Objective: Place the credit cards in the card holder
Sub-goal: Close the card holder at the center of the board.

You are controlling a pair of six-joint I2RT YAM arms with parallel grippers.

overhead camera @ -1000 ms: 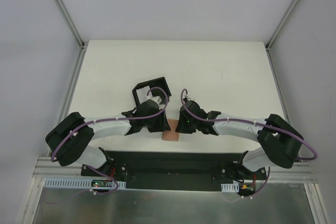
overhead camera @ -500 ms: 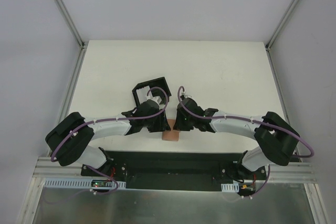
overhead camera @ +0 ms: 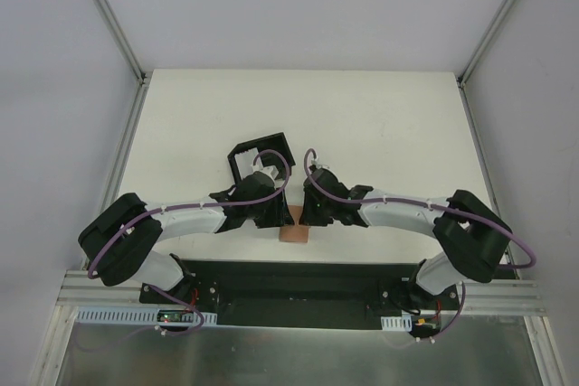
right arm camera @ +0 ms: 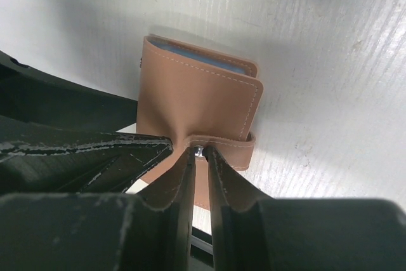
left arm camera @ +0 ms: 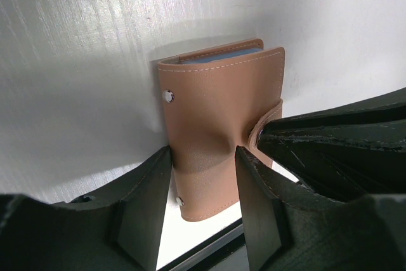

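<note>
The left fingers (left arm camera: 147,202) stand partly apart at the closed card holder (left arm camera: 219,125), one finger by a long side and the other over its face, the tan leather dimpled between them. The right fingers (right arm camera: 180,185) are almost together, pinching the small snap tab (right arm camera: 222,147) at the holder's edge. In the left wrist view they come in from 3 o'clock and meet that tab. Both arms are folded low. The left arm (overhead camera: 190,217) reaches in from 9 o'clock and the right arm (overhead camera: 407,211) from 3 o'clock, wrists nearly meeting over the holder. The holder lies flat at 6 o'clock on the white worktop (overhead camera: 380,124), close to its near edge. Counted: one card holder and one black open-sided box (overhead camera: 242,147), which sits at about 11 o'clock from the holder, beyond the left wrist. One light blue card edge (left arm camera: 236,54) shows inside the fold — how many cards are tucked in cannot be told.
</note>
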